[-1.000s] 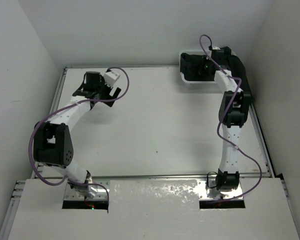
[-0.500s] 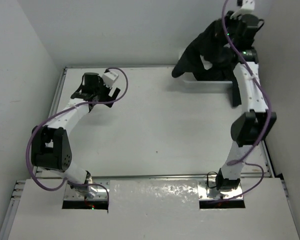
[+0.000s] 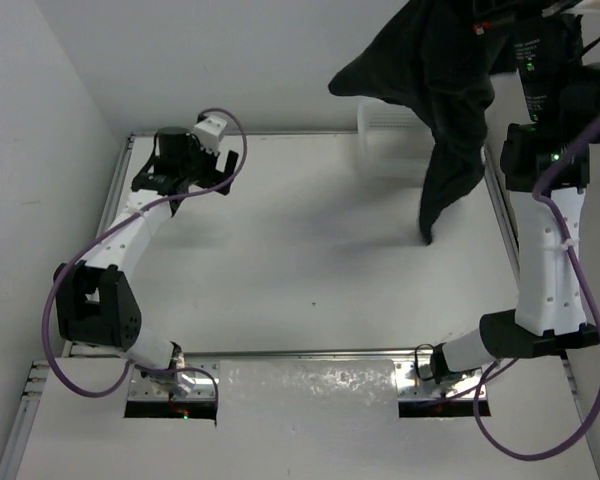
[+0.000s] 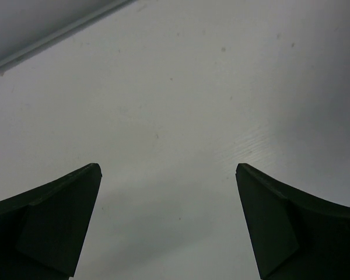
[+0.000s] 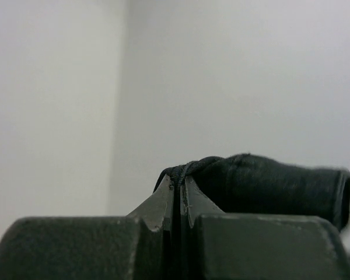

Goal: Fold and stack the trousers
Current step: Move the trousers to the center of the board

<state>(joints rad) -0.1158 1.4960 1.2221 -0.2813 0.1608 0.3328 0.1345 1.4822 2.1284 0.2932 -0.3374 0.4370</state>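
Note:
The black trousers [image 3: 450, 90] hang in the air from my right gripper [image 3: 488, 18], high above the table's back right corner. One leg dangles down to just above the table. In the right wrist view my right gripper [image 5: 179, 181] is shut on a bunched edge of the trousers [image 5: 268, 184], with the fabric pinched between the fingertips. My left gripper [image 3: 180, 178] is over the table's far left. In the left wrist view it [image 4: 166, 169] is open and empty, with only bare table between the fingers [image 4: 58, 216].
A white mesh basket [image 3: 380, 118] stands at the back right corner of the white table [image 3: 310, 250], partly behind the hanging trousers. White walls close in the table on the left, back and right.
My right arm has risen high, pulling the trousers up out of the basket until they hang free. My left gripper has risen slightly.

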